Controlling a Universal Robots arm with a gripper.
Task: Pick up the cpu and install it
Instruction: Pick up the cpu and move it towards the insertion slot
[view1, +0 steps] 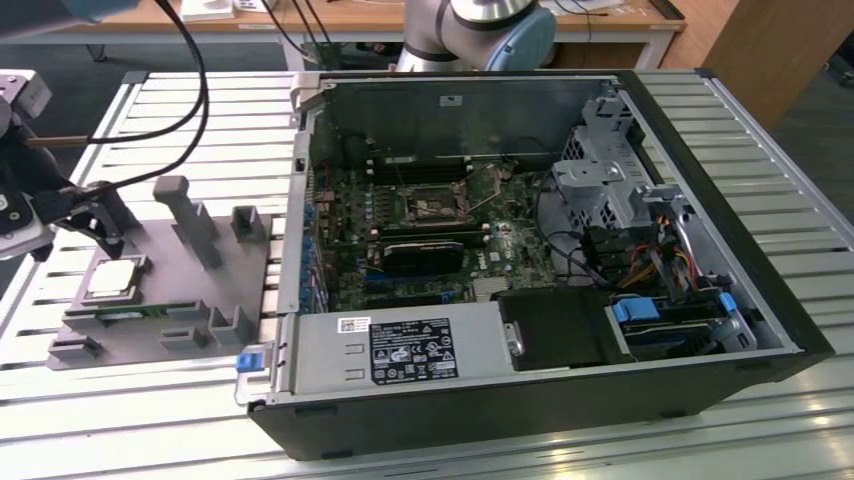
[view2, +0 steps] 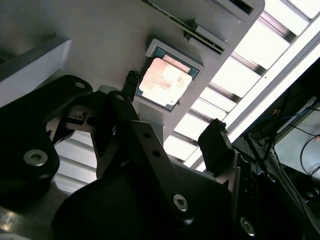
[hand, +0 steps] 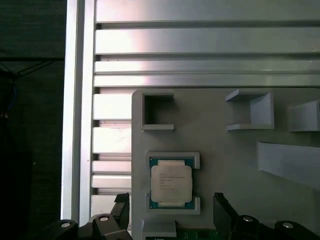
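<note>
Above the grey tray (hand: 226, 161), the downward-pointing jaws stand apart, seemingly astride the cpu (hand: 171, 183) without touching.

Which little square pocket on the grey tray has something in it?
The pocket holding the silvery cpu, right by the claw; the two pockets farther off are bare.

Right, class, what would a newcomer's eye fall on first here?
The open case dominates the exterior view, its motherboard bare. At that view's left the cpu lies in a grey holder. In the first wrist view the gripper is open, a finger on each side of it.
</note>
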